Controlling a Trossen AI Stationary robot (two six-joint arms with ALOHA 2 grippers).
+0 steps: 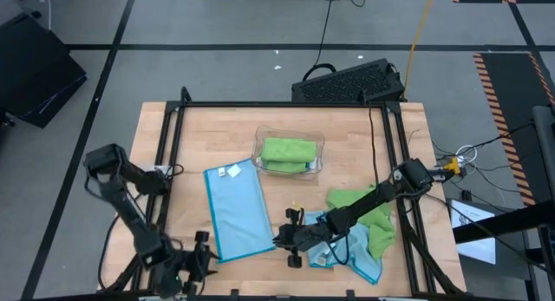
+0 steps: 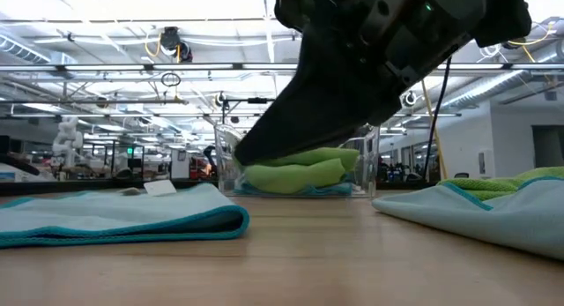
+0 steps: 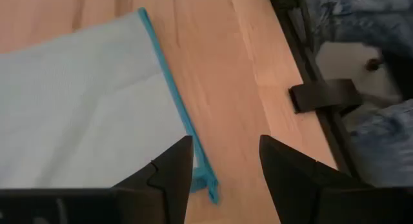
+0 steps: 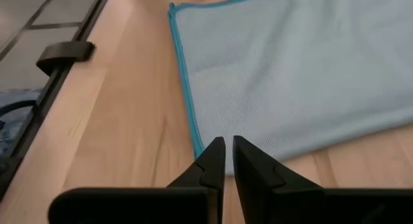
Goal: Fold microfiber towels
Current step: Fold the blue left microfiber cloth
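**While the blue towel lies half-folded, both grippers are at its near end**

Although the table [image 1: 347, 127] holds several cloths, the move turns on the blue towel [image 1: 236, 210], a strip whose long axis runs front to back. Its near edge lies between the grippers: right gripper [image 1: 290, 240], pinched shut and empty, just beside one corner; left gripper [image 1: 201, 249], fingers parted and holding nothing, by the other. A loose pile [image 1: 360, 227] of green and blue sits under the right arm. Behind, the tray [image 1: 319, 145] holds a folded green towel [image 1: 288, 153].
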